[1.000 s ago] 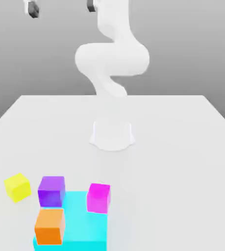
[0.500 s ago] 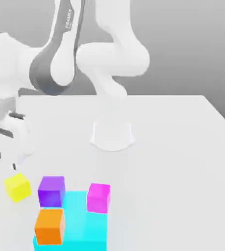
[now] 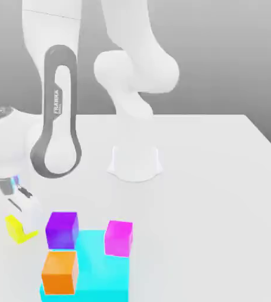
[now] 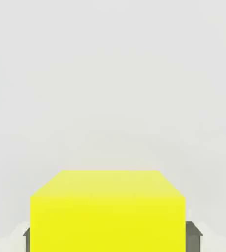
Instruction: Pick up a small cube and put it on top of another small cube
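The small yellow cube (image 3: 13, 230) rests on the white table at the exterior view's left, its top half covered by my hand. My gripper (image 3: 20, 220) has come straight down over it. In the hand view the yellow cube (image 4: 107, 211) sits between my dark fingers (image 4: 193, 237), which press against its two sides, so the gripper is shut on it. The cube still touches the table.
A purple cube (image 3: 62, 229) stands just right of the yellow one. A large cyan block (image 3: 105, 274) lies near the front edge, with an orange cube (image 3: 59, 272) and a magenta cube (image 3: 118, 238) on it. The arm's base (image 3: 135, 163) is mid-table.
The arm swung down from above to the exterior view's left, and the hand dropped onto the yellow cube. The fingers now flank and grip it. The other cubes have not moved.
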Action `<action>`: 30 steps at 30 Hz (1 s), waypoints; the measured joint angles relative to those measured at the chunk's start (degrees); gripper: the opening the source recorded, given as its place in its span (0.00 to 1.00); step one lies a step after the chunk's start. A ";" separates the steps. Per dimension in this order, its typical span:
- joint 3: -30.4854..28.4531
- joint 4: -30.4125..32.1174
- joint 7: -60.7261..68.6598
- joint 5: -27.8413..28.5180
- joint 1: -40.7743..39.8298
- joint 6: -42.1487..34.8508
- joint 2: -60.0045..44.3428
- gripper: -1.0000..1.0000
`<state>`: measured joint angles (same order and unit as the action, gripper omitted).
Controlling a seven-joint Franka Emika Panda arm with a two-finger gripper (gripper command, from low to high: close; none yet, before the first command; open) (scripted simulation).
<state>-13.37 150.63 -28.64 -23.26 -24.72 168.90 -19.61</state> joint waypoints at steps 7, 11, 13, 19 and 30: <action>-6.54 1.73 -6.66 8.88 4.59 -5.04 7.18 0.00; -7.80 1.08 -9.91 12.25 6.19 -9.35 13.04 0.00; -5.22 -1.62 -8.69 9.12 8.88 -11.94 15.46 0.00; -0.19 -5.26 -10.76 9.62 19.50 -21.33 22.91 0.00; 9.10 -1.42 -20.70 23.52 24.67 -25.40 25.45 0.00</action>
<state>-4.27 149.21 -49.34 0.26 -0.04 143.50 5.83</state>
